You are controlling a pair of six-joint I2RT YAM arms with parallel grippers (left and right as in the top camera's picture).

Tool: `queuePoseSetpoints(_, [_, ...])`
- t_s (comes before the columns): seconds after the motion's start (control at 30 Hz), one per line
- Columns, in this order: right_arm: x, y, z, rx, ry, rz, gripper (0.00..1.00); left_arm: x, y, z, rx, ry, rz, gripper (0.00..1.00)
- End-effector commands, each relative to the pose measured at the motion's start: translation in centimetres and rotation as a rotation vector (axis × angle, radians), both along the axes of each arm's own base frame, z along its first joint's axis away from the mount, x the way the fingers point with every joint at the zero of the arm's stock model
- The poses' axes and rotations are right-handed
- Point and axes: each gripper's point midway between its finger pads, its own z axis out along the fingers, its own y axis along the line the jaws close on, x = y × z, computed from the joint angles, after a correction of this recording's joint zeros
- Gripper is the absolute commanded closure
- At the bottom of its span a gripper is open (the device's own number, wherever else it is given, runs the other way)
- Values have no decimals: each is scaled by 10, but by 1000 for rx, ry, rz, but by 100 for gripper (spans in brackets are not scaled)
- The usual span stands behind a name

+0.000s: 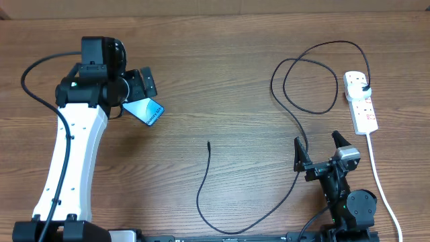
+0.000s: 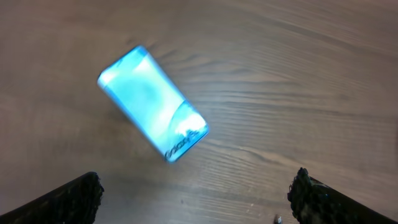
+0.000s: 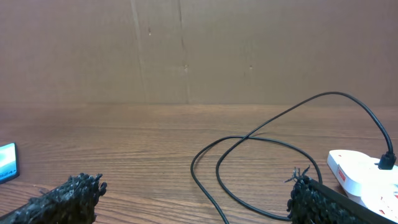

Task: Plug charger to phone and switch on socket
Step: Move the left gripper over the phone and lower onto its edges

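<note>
The phone [image 1: 146, 110] lies flat on the wooden table at the left, its cyan screen lit; it also shows in the left wrist view [image 2: 152, 102]. My left gripper [image 1: 138, 91] hovers over it, open and empty, with the phone ahead of the fingertips [image 2: 196, 199]. The charger [image 1: 269, 208] is a thin black cable. Its connector tip [image 1: 209, 142] lies free mid-table, and its plug head [image 1: 363, 89] sits in the white socket [image 1: 361, 107] at the right. My right gripper [image 1: 318, 149] is open and empty near the cable loops [image 3: 249, 138], left of the socket [image 3: 360, 171].
The socket's white cord [image 1: 379, 181] runs down the right side past my right arm's base. A cardboard wall [image 3: 186, 50] closes off the far edge of the table. The charger loops [image 1: 309, 81] lie between the right gripper and the far edge.
</note>
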Motion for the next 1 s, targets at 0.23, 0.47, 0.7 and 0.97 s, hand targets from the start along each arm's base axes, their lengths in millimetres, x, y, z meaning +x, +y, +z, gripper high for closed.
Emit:
queuePoseSetpoints(0.23, [0,-2,-2,-4,-2,-8,0,21,36,1,-47,204,559,0])
queuePoseSetpoints(0.47, [0,-2,-2,-4,-2,-8,0,25,38,-36,-81,322,737,0])
queuePoseSetpoints(0.7, [0,-2,-2,-4,-2,-8,0,32,31,-88,-81,446,755,0])
queuePoseSetpoints(0.97, [0,-2,-2,-4,-2,-8,0,36,30,-133,-55,532,761,0])
